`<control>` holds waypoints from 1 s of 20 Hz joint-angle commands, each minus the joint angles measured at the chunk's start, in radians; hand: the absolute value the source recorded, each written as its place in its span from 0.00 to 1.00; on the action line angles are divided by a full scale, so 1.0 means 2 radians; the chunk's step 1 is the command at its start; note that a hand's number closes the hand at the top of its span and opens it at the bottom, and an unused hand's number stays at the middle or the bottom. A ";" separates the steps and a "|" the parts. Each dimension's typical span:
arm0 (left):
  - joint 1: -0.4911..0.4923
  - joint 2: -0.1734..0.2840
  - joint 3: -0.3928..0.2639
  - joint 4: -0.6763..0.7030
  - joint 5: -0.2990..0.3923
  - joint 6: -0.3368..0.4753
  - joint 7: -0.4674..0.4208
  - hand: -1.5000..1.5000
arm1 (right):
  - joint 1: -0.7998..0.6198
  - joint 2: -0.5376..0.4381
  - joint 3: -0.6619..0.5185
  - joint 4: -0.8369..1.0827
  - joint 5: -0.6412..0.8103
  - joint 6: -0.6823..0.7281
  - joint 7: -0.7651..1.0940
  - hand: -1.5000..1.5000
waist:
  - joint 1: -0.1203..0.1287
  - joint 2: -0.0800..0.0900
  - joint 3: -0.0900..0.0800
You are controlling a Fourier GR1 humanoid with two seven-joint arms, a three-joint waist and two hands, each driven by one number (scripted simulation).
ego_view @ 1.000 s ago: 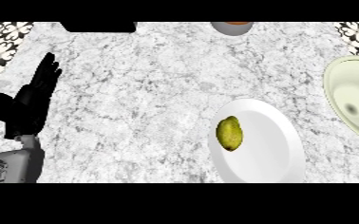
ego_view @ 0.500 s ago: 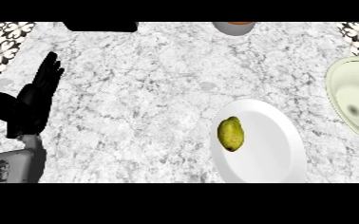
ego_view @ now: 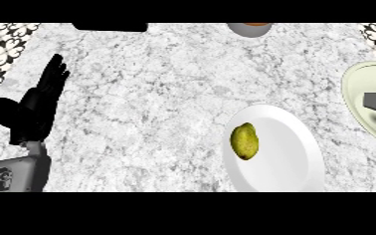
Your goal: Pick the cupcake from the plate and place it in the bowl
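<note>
A white plate (ego_view: 290, 154) lies at the lower right of the marble counter. On its left part sits a small yellow-green item (ego_view: 244, 141), the only thing on the plate; it looks more like a fruit than a cupcake. A pale bowl (ego_view: 354, 90) is cut off by the right edge. My left hand (ego_view: 38, 104) stands at the far left, fingers straight and pointing up, holding nothing, well away from the plate. The tip of my right hand shows at the right edge, over the bowl.
A black object (ego_view: 110, 27) lies along the counter's back edge at upper left. A grey cup with an orange inside (ego_view: 249, 28) stands at the back centre. Patterned wall strips (ego_view: 16, 40) show at both upper corners.
My left hand and forearm sit slightly further right in the picture, mainly because the view has shifted. The plate, the yellow-green item and the bowl have not moved.
</note>
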 commanded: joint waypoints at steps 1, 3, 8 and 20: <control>0.007 -0.002 -0.006 -0.026 -0.004 0.004 0.020 0.50 | -0.030 -0.023 -0.012 0.089 -0.013 0.031 -0.071 0.00 | 0.000 -0.001 0.000; 0.011 -0.013 -0.008 -0.006 -0.009 0.010 -0.001 0.50 | -0.051 -0.025 -0.041 0.089 -0.053 0.074 -0.073 0.00 | -0.005 -0.002 0.000; -0.005 -0.005 0.001 0.005 -0.001 0.006 0.001 0.50 | -0.080 -0.025 -0.159 0.146 -0.169 0.121 -0.062 0.00 | -0.009 0.001 0.001; 0.022 -0.005 0.008 0.011 0.003 -0.002 -0.025 0.50 | -0.011 -0.170 -0.220 0.230 -0.226 0.278 -0.054 0.00 | -0.008 0.005 0.004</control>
